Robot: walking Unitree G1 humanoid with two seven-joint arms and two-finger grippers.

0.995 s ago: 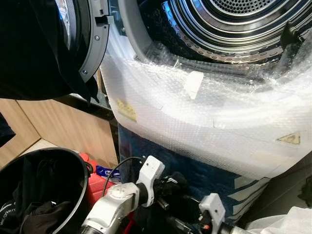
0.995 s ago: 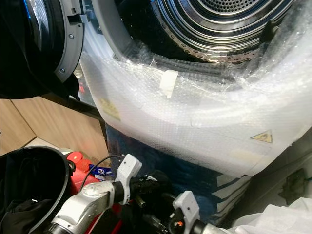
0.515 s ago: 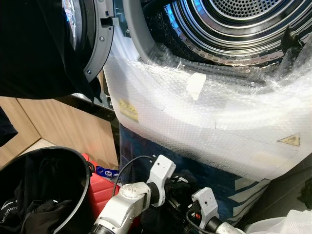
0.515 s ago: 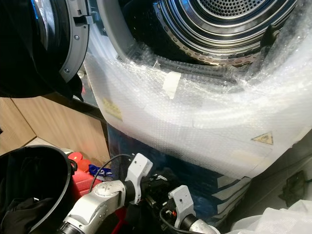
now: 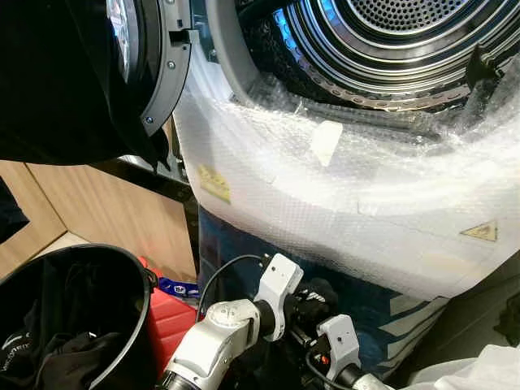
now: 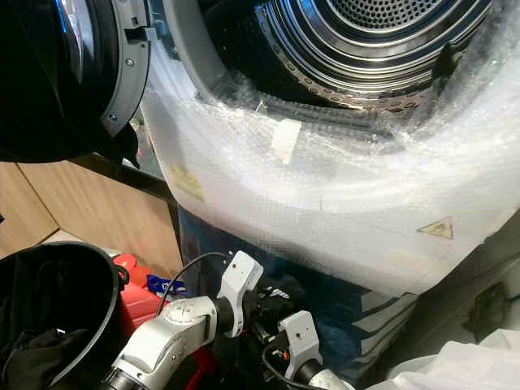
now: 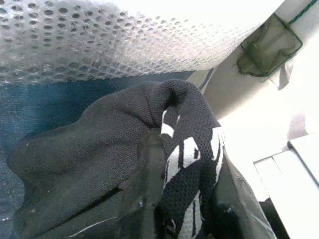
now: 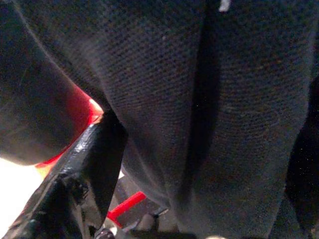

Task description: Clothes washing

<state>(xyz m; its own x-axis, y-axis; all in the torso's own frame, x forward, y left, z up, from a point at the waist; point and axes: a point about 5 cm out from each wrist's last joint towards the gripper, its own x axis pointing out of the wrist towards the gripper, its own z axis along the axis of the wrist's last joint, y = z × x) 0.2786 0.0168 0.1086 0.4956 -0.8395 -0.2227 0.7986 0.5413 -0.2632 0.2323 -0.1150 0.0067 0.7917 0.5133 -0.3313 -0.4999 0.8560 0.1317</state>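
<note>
The washing machine's steel drum (image 5: 390, 41) stands open above me, and bubble wrap (image 5: 366, 187) covers its front lip. Low in front of the machine, my left gripper (image 5: 313, 296) is shut on a black garment (image 7: 99, 149) with white print, bunched between its fingers (image 7: 147, 169). My right gripper (image 5: 313, 349) sits just below and beside it, pressed against the same dark fabric (image 8: 199, 99), which covers most of the right wrist view. A black laundry basket (image 5: 81, 248) with dark clothes inside stands at the lower left.
The round door (image 5: 158, 73) hangs open at the upper left with a black cloth (image 5: 57, 89) draped over it. A red container (image 5: 166, 313) sits between basket and machine. Wooden cabinet fronts (image 5: 106, 211) lie to the left, and white cloth (image 5: 479, 374) at the lower right.
Both arms have moved a little at the machine's front with the black garment. The right wrist has slid left toward the left gripper.
</note>
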